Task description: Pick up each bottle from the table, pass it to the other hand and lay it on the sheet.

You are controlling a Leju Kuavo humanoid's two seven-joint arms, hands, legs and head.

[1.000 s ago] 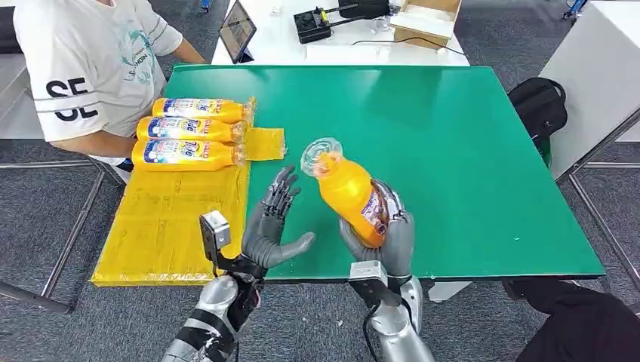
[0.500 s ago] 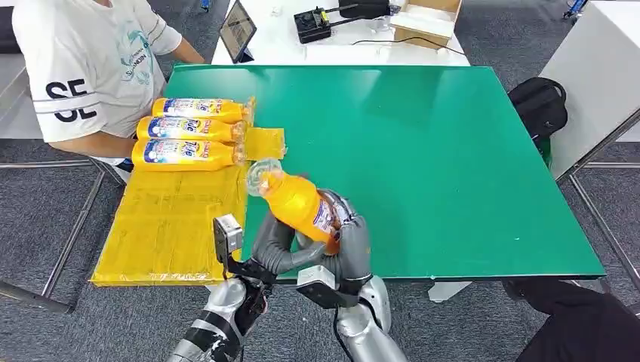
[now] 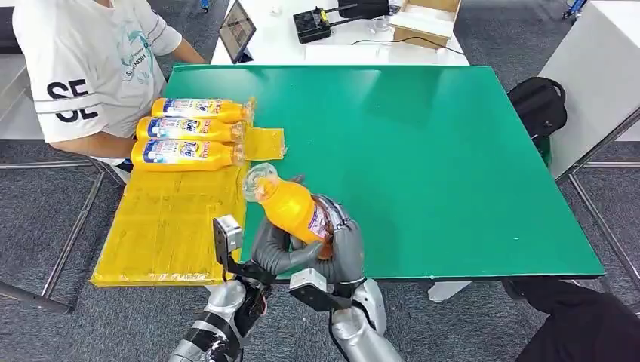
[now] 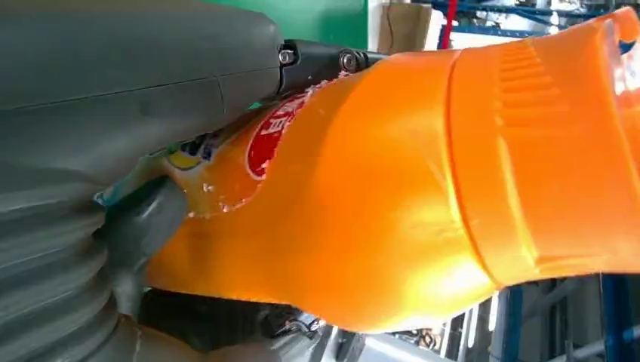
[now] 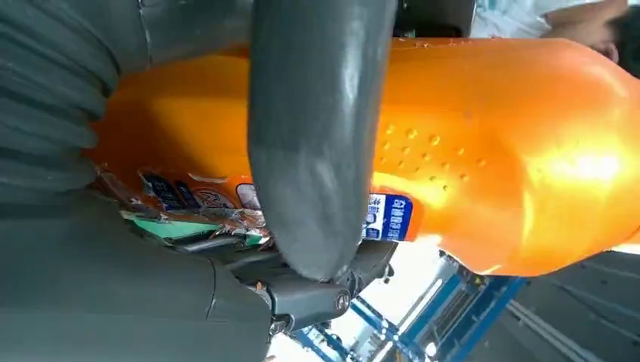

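Observation:
An orange bottle [image 3: 290, 207] with a clear cap is held tilted above the front edge of the green table [image 3: 453, 166], cap toward the sheet. My right hand [image 3: 343, 245] grips its lower body, a finger across the bottle [image 5: 513, 151] in the right wrist view. My left hand [image 3: 275, 249] wraps around the same bottle [image 4: 392, 196] from the other side, with the thumb pressed on the label. The yellow sheet [image 3: 166, 226] lies on the table's left end. Three orange bottles [image 3: 189, 129] lie side by side at its far end.
A person in a white shirt [image 3: 90, 68] sits at the table's left side, an arm next to the laid bottles. A white table behind holds a tablet [image 3: 238, 30], a black device and a cardboard box [image 3: 426, 19]. A black bag [image 3: 540, 105] sits at right.
My right hand carried the bottle leftward to my left hand, which was open a second ago and has since closed around it. In the last half second both hands barely moved.

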